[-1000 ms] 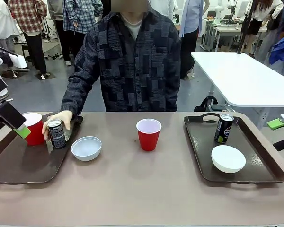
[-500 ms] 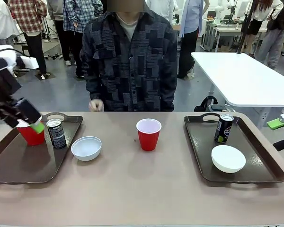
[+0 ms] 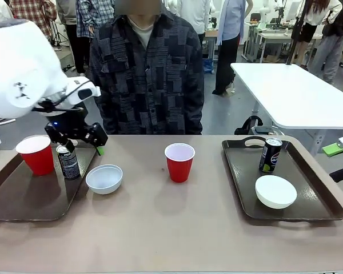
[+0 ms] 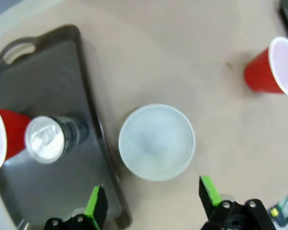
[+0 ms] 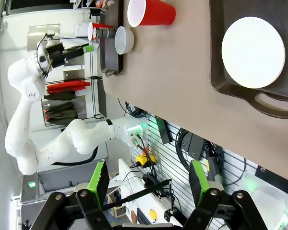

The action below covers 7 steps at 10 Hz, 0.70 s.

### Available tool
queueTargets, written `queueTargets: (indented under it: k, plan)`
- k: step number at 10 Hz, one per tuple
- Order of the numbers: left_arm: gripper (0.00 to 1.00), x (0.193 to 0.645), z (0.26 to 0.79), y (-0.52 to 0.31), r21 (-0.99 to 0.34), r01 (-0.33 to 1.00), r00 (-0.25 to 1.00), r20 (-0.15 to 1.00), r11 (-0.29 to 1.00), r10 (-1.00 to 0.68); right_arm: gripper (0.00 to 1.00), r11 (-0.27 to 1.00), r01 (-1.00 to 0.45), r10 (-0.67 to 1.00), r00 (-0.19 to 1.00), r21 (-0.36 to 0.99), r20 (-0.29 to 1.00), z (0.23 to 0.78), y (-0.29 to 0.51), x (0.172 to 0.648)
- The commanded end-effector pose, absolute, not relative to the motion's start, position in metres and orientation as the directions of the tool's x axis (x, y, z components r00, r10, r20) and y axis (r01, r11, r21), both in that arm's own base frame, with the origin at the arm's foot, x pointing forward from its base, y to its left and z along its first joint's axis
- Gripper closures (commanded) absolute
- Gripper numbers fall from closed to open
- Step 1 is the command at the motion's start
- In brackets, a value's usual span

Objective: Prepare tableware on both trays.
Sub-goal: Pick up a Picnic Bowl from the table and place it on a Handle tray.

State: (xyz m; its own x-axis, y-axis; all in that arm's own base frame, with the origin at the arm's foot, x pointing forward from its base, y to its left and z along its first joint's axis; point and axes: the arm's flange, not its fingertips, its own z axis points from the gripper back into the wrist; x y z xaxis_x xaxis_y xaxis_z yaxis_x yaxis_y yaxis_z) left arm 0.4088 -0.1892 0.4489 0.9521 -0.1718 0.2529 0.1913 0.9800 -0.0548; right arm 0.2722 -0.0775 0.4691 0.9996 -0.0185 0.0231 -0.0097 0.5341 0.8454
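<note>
Released, the red cup (image 3: 35,154) stands on the left tray (image 3: 23,202) beside the can (image 3: 68,161); the left claw (image 4: 152,199), spread wide, has swung above the white bowl (image 4: 156,142) on the surface (image 3: 160,228) just right of it, probably next.

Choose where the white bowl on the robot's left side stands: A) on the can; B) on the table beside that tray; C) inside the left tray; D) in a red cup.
B: the bowl rests on the table, outside the rim of the left tray.
</note>
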Motion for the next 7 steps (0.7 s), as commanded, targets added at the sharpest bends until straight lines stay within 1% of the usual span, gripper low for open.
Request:
queueTargets:
  k: [1,2,3,5,7]
  plan:
    - [0.00,0.436,0.435,-0.201,-0.003,0.108,0.963,0.248,0.994,-0.104,0.13,0.521,-0.007,-0.024,0.999,0.853,0.022,0.471,-0.077,0.272]
    - [0.00,0.444,0.424,-0.203,0.025,0.097,0.963,0.251,0.995,-0.100,0.13,0.521,-0.007,-0.024,0.999,0.853,0.022,0.471,-0.077,0.272]
    - [0.00,0.447,0.415,-0.203,0.033,0.086,0.969,0.230,0.996,-0.091,0.13,0.521,-0.007,-0.024,0.999,0.853,0.022,0.471,-0.077,0.272]
    - [0.00,0.449,0.395,-0.201,0.002,0.096,0.981,0.168,0.995,-0.095,0.13,0.521,-0.007,-0.024,0.999,0.853,0.022,0.471,-0.077,0.272]
    - [0.00,0.446,0.383,-0.198,-0.016,0.122,0.983,0.139,0.992,-0.118,0.13,0.521,-0.007,-0.024,0.999,0.853,0.022,0.471,-0.077,0.272]
